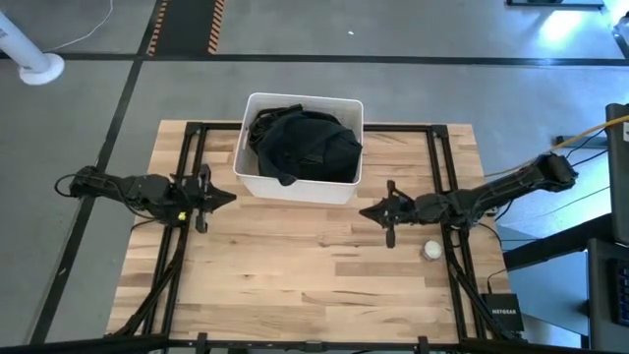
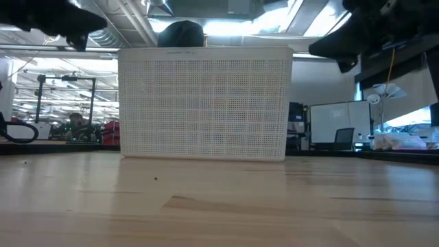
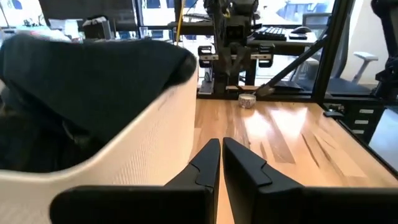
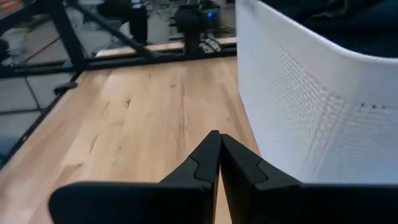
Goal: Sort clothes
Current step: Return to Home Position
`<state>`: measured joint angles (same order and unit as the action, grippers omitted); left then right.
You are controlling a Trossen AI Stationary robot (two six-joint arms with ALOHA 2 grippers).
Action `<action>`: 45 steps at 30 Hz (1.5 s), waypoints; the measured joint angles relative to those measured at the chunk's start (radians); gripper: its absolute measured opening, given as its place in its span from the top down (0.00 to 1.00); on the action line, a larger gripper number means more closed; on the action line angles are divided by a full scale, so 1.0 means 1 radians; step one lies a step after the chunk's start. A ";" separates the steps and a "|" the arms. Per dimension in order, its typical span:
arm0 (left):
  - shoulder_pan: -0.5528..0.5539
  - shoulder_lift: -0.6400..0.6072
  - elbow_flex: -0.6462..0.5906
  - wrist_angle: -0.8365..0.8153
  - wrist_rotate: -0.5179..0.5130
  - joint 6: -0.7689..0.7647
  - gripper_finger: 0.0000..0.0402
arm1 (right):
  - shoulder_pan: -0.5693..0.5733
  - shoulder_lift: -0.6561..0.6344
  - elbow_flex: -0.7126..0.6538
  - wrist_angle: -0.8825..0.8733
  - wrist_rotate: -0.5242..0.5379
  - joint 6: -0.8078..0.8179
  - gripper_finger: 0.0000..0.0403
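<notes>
Looking down, I see the clothes [image 1: 305, 146] heaped dark inside the white bin [image 1: 295, 187] at the table's [image 1: 314, 285] far edge. My left gripper [image 1: 228, 198] and right gripper [image 1: 366, 209] hover beside its 2 near corners, fingers pressed together, holding nothing.
</notes>
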<state>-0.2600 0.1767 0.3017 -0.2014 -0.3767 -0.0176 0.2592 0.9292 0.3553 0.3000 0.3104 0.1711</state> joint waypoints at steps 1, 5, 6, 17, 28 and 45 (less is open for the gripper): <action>0.000 -0.014 -0.015 0.000 0.000 -0.007 0.97 | -0.029 -0.001 0.000 0.000 -0.055 -0.018 0.93; 0.000 -0.069 -0.052 -0.008 0.002 -0.033 0.97 | -0.178 -0.018 0.000 -0.002 -0.351 -0.062 0.93; 0.000 -0.080 -0.058 -0.008 0.002 -0.034 0.97 | -0.212 -0.022 0.000 -0.006 -0.406 -0.063 0.93; 0.000 -0.172 -0.067 -0.120 -0.004 -0.084 0.97 | -0.261 -0.119 -0.142 0.125 -0.303 -0.043 0.93; 0.000 -0.172 -0.067 -0.126 -0.013 -0.094 0.97 | -0.260 -0.349 -0.316 0.223 -0.228 -0.028 0.93; 0.000 -0.172 -0.067 -0.137 -0.009 -0.078 0.97 | -0.260 -0.786 -0.347 -0.146 -0.221 -0.069 0.93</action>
<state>-0.2600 0.0048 0.2348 -0.3379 -0.3855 -0.0954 -0.0006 0.1433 0.0082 0.1543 0.0891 0.1026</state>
